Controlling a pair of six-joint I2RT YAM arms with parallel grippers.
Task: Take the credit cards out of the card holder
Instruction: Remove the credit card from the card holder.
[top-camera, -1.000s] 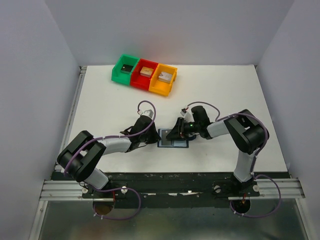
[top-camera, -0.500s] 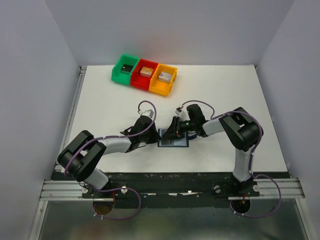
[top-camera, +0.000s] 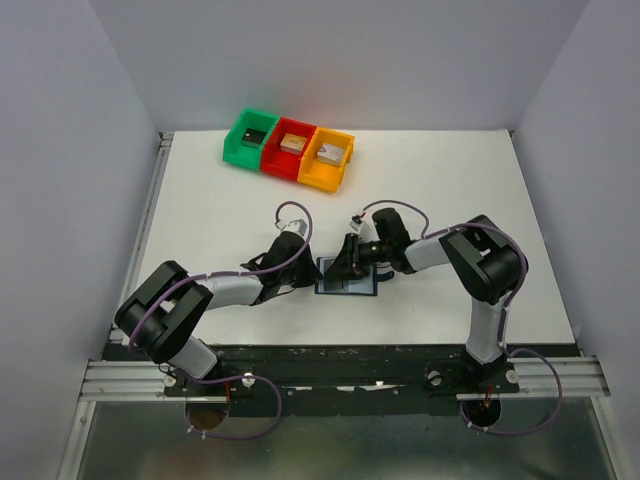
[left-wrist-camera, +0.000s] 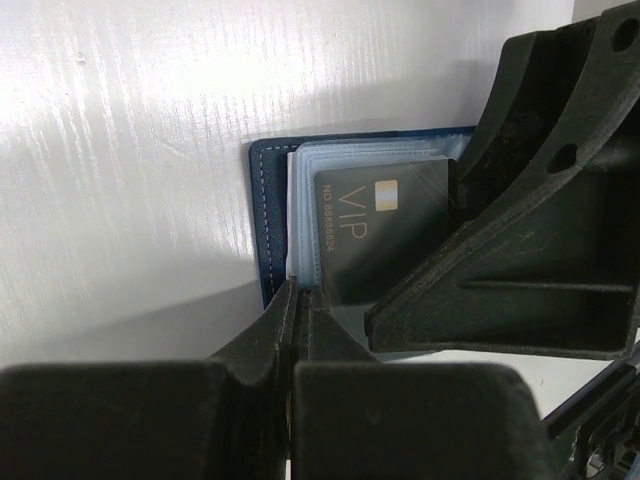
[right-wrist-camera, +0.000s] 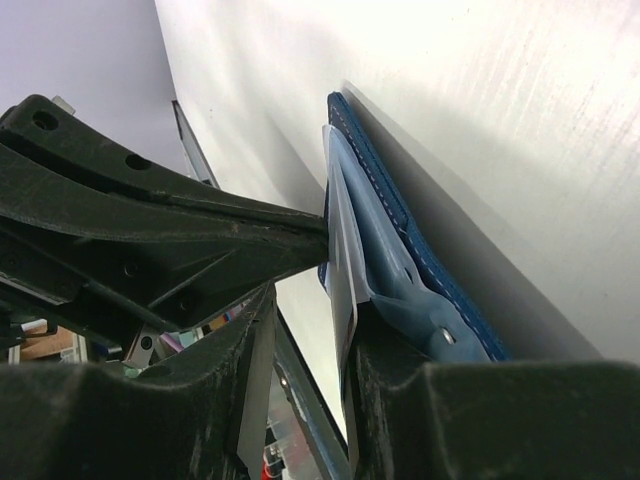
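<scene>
The navy card holder (top-camera: 340, 287) lies open on the white table between both arms. My left gripper (top-camera: 311, 278) is shut on the near-left edge of its pale blue sleeve pages (left-wrist-camera: 297, 292). A black card marked VIP (left-wrist-camera: 365, 235) sits in the top sleeve. My right gripper (top-camera: 351, 264) is over the holder, jaws open (right-wrist-camera: 312, 300). A pale sleeve edge with a card (right-wrist-camera: 340, 270) lies against its right finger, and the navy cover (right-wrist-camera: 372, 172) is behind. The right gripper's fingers (left-wrist-camera: 520, 230) cover the card's right side. Other cards are hidden.
A green bin (top-camera: 251, 137), a red bin (top-camera: 290, 148) and an orange bin (top-camera: 328, 158), each with a small block inside, stand in a row at the far left of the table. Grey walls enclose the table on three sides.
My right gripper has moved left over the card holder, mostly in the first half second. The left gripper and the holder have stayed in place.
</scene>
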